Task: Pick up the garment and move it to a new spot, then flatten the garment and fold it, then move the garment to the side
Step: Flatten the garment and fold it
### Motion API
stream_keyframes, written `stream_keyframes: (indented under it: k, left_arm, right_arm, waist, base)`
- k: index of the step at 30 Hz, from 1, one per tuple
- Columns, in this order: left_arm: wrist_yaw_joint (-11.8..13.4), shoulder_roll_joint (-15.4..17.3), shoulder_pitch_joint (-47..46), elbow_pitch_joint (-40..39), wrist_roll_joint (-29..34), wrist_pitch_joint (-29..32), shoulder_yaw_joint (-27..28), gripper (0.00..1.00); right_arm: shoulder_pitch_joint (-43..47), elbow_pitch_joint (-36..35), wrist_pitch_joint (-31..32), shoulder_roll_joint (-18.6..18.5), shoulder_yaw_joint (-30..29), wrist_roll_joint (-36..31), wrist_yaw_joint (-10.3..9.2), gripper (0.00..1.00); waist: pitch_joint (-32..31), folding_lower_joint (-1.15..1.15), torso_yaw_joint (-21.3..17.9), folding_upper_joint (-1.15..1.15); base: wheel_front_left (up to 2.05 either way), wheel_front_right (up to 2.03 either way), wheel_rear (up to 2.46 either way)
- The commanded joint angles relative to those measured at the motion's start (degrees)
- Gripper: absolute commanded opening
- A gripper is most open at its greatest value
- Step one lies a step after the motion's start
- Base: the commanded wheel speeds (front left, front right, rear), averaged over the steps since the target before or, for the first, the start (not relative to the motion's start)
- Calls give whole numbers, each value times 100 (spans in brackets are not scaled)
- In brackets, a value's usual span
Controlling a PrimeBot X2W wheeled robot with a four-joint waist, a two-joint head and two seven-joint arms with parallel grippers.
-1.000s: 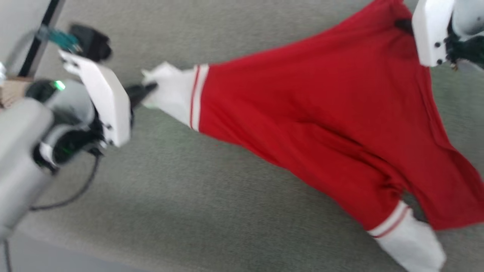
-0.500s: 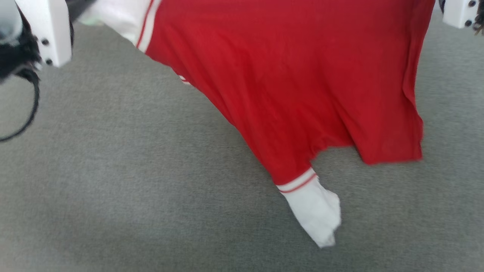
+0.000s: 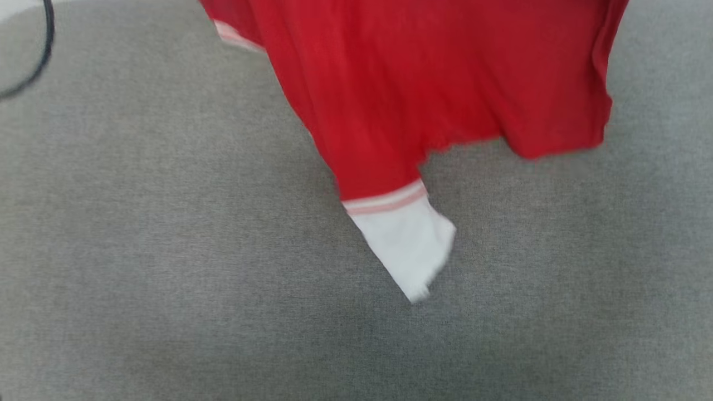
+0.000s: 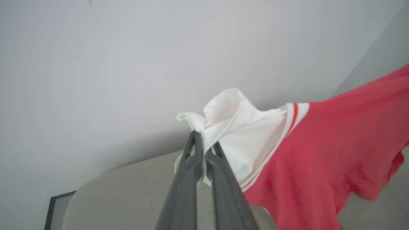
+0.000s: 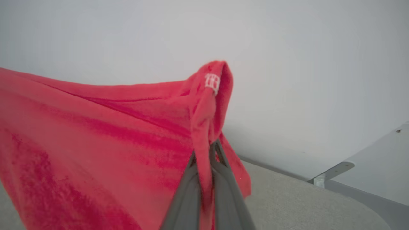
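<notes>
The left gripper (image 4: 204,142) has its two dark fingers pressed together on the bunched white sleeve end (image 4: 243,127) of the garment (image 4: 326,153). The cloth is pinched near the fingertips and puffs out above and beside them. From that pinch a thin red-and-white striped band leads into the red body, which stretches away to the right of the left wrist view. It is raised above the grey cushioned surface (image 4: 121,198), with a pale wall (image 4: 96,64) behind. The right gripper (image 5: 206,153) is likewise closed on the garment, its fingers clamped on a fold of red fabric that stands up past the tips in a narrow peak. A small white label (image 5: 212,81) sits near the top of that peak. From there the red cloth spreads taut to the left of the right wrist view, again above the grey surface. In the head view the garment hangs down from the top edge, its red hem loose at the right and its other sleeve drooping down the middle. That sleeve ends in a striped band and a white cuff (image 3: 406,245); the blur hides whether the cuff's tip touches the grey surface. A black cable (image 3: 44,50) curves at the upper left corner of the head view.
</notes>
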Motion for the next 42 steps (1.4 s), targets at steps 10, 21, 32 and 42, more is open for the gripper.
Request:
stream_keyframes:
  k: [10, 21, 32, 42]
  left_arm:
    - [-79, -716, -1547, 1629, 1151, -2839, 239, 0]
    - [-772, -1083, -1197, 2439, 1682, -4504, -78, 0]
    - [-885, -913, 548, 1890, 589, -2748, -917, 0]
    - [-877, -144, 1978, 558, -609, -976, -1325, 0]
  right_arm:
    - [-1144, 1336, -3015, 669, -548, -1994, -15, 0]
    - [-1073, 2712, -4310, 1033, -683, -3123, -15, 0]
    - [-48, 3163, -3486, 1134, -13, -2138, -13, 0]
    - [1340, 1804, -2261, 576, 1117, -663, -9, 0]
  waist:
    - [678, 0, -88, 0]
    - [655, 0, 123, 0]
    - [324, 0, 266, 0]
    - [-45, 0, 325, 0]
  base:
    - [0, 0, 0]
    - [0, 0, 0]
    - [0, 0, 0]
    - [0, 0, 0]
